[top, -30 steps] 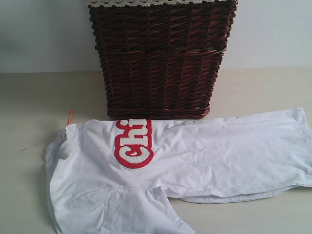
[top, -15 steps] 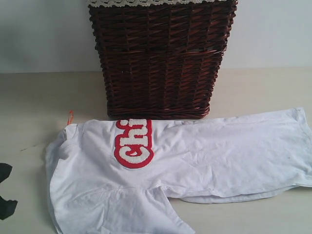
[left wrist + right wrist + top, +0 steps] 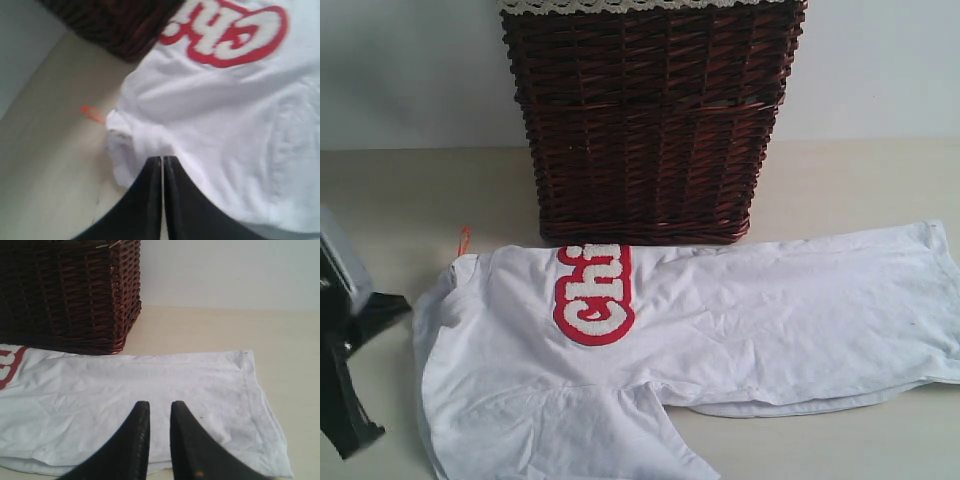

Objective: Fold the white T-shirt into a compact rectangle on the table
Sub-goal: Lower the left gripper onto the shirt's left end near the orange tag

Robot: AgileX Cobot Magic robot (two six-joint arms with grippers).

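Black left jaws are closed and empty over the white T-shirt [image 3: 240, 130]. Right jaws are barely parted and empty. A fold hides some of the lettering [image 3: 593, 298].

White T-shirt [image 3: 740, 320] before wicker basket [image 3: 650, 120]

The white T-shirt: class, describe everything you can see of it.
The white T-shirt looks like soft, lightly creased cotton. It lies flat on the table, seemingly folded lengthwise, its far edge at the foot of the wicker basket. Red-outlined white letters show on the chest, cut off at that edge; an orange tag sticks out at the neck. One sleeve points toward the camera.
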